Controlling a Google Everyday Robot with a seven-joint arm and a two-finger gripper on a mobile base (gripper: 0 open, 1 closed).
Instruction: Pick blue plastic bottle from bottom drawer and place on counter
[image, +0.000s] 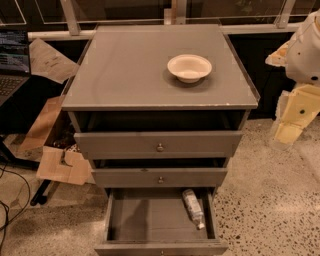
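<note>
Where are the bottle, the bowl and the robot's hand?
blue plastic bottle (192, 207): camera view, its clear body.
white bowl (189, 67): camera view, its inside.
hand (290, 124): camera view, far right, its pale casing.

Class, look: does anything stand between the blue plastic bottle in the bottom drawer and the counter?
The two upper drawers jut out above the blue plastic bottle's rear end; lift forward first. A white bowl takes the counter's right side. The gripper hangs right of the drawers.

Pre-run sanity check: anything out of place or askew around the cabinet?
The blue plastic bottle lies on its side in the bottom drawer, against its right wall, cap toward the front. Cardboard scraps litter the floor at left. The gripper hangs off to the right of the counter.
</note>
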